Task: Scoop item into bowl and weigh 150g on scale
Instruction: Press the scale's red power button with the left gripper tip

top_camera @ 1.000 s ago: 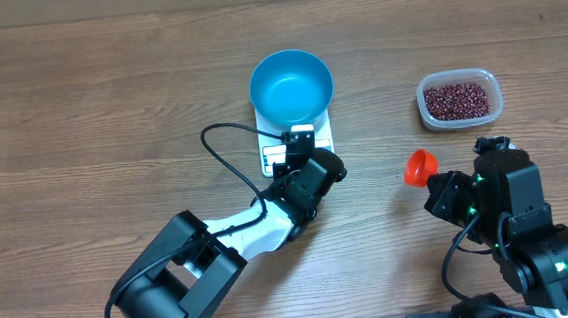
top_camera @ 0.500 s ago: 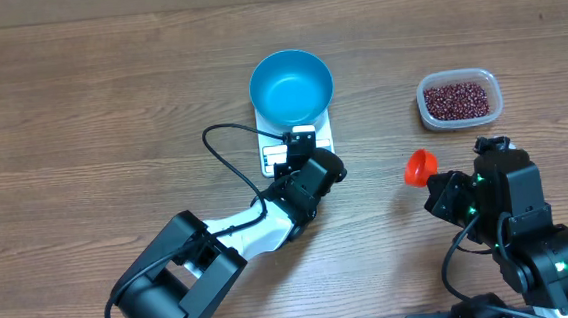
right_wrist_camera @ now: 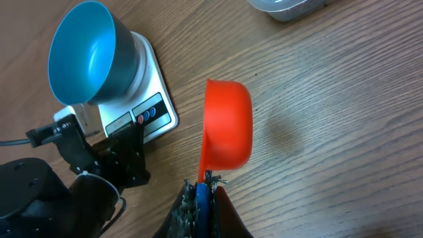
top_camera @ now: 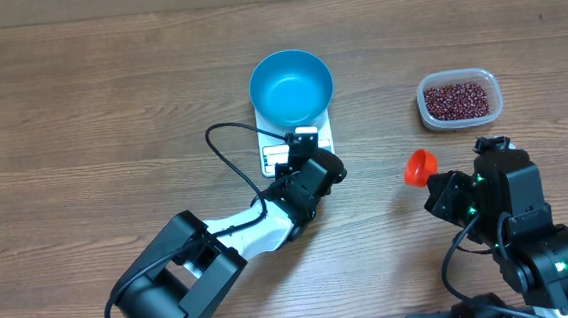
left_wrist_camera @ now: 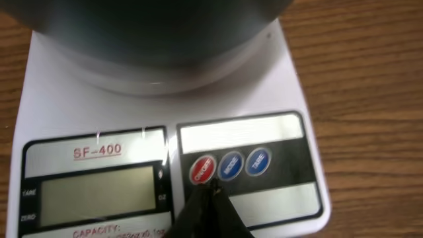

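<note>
The blue bowl (top_camera: 291, 85) stands empty on the white scale (top_camera: 322, 133). My left gripper (top_camera: 293, 150) is shut, its tip (left_wrist_camera: 210, 190) resting at the lower edge of the red button (left_wrist_camera: 203, 168) on the scale's panel. The display (left_wrist_camera: 99, 192) is blank. My right gripper (top_camera: 434, 181) hovers to the right of the scale, shut on the blue handle of an empty orange scoop (right_wrist_camera: 228, 122). The beans (top_camera: 457, 99) lie in a clear tub (top_camera: 495, 110) at the far right. In the right wrist view the bowl (right_wrist_camera: 82, 53) and scale (right_wrist_camera: 155, 86) sit to the left of the scoop.
A black cable (top_camera: 225, 153) loops over the table left of the scale. The left arm (top_camera: 258, 221) stretches diagonally from the front edge to the scale. The tub's corner (right_wrist_camera: 287, 8) shows at the top of the right wrist view.
</note>
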Robot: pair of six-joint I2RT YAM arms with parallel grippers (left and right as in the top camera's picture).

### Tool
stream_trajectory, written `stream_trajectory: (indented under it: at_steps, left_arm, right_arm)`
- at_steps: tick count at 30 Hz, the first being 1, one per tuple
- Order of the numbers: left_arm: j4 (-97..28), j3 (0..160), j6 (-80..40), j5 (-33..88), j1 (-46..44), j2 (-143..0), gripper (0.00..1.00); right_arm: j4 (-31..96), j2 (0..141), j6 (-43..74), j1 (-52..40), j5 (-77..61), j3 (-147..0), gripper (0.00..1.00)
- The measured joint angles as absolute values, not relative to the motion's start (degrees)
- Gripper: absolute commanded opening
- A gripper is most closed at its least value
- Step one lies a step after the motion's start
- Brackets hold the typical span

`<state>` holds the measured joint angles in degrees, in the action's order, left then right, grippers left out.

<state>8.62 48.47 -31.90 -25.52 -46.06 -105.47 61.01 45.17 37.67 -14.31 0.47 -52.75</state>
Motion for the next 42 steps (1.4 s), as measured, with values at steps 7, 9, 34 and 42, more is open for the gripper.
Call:
stream_trajectory:
  at_steps: [7, 9, 34, 42]
  left_arm:
    - [6.22, 49.54, -31.31, -25.54, -46.04, -105.47, 0.04]
    - [6.22, 49.76, -31.31, -25.54, -46.02, -105.47, 0.04]
    - [8.25, 49.95, -31.38, -25.50, -43.24, -106.15, 0.04]
    - [10.57, 50.13, -31.35, -25.17, -43.33, -107.55, 0.04]
  right_arm:
    - [61.04, 45.17, 37.67, -14.31, 0.45, -52.75, 0.04]
    - [61.04, 45.17, 37.67, -14.31, 0.47, -52.75, 0.04]
    - [60.86, 45.17, 37.65, -14.28, 0.47, -52.75, 0.04]
    - [60.84, 45.17, 37.65, -14.31, 0.47, -52.75, 0.04]
